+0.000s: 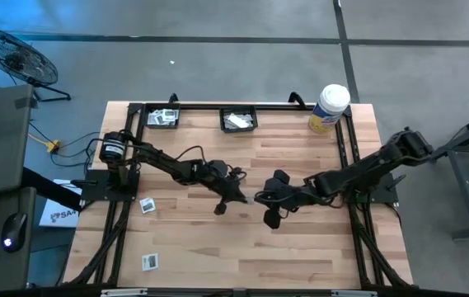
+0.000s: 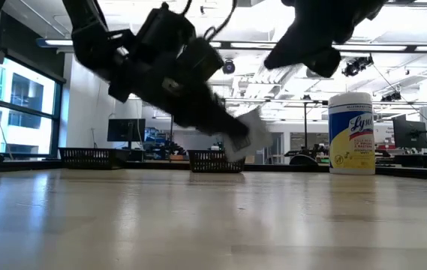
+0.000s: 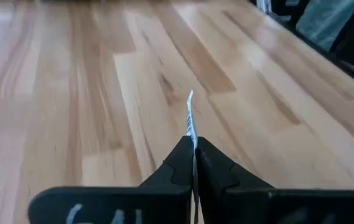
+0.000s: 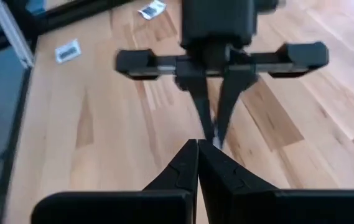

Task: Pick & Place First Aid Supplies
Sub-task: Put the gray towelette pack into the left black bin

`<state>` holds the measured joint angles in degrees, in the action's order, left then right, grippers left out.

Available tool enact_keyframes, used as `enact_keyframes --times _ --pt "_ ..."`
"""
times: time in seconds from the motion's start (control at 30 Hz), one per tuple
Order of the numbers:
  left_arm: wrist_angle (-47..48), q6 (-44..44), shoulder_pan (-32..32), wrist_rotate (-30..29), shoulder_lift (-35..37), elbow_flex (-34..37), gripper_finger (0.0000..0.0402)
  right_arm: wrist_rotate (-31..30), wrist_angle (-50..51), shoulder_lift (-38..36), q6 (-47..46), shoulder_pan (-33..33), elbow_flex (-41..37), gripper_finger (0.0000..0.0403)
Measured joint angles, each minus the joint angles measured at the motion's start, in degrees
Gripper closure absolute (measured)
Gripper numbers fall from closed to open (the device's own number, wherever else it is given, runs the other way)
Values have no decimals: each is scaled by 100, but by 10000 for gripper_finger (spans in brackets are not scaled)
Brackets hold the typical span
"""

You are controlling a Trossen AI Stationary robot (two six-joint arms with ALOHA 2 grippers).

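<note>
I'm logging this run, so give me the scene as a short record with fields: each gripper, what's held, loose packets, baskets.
left gripper: shut on a thin white packet, above mid-table
right gripper: shut, tip to tip with the left
loose packets: two on the table's left side
baskets: two at the far edge, both holding packets
tub: upright, far right

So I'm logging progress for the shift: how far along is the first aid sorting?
Partly done. Both black mesh baskets at the table's far edge, one and the other, already hold white packets. In hand: the left pincer is shut on a thin white packet at mid-table, tip to tip with the shut, empty-looking right pincer. Left: two white square packets with dark centres on the wood, one, another.
</note>
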<state>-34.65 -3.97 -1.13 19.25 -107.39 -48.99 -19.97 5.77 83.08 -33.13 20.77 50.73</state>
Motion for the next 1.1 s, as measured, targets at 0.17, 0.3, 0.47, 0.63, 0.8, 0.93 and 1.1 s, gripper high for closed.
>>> enact_keyframes --times 0.17,0.3,0.47,0.63,0.8,0.93,1.1 --pt "242 -8 0 54 278 7 401 99 152 -42 -6 36 1 399" --pt "950 -12 0 -72 630 14 401 162 342 -42 -128 40 1 399" --pt "1666 45 2 -438 1216 -1 401 -31 567 -42 -417 183 1 400" --pt "2517 304 313 -803 1852 -14 401 -422 589 -41 -605 516 1 399" --pt "3685 846 1485 -363 2551 -98 401 -436 602 -36 -830 731 -1 401" --pt "4837 1325 2622 -866 2821 -464 401 -526 590 -36 -889 855 -1 399" --pt "6326 1436 3824 -1934 2846 -1099 401 -705 575 -36 -887 906 -1 401"
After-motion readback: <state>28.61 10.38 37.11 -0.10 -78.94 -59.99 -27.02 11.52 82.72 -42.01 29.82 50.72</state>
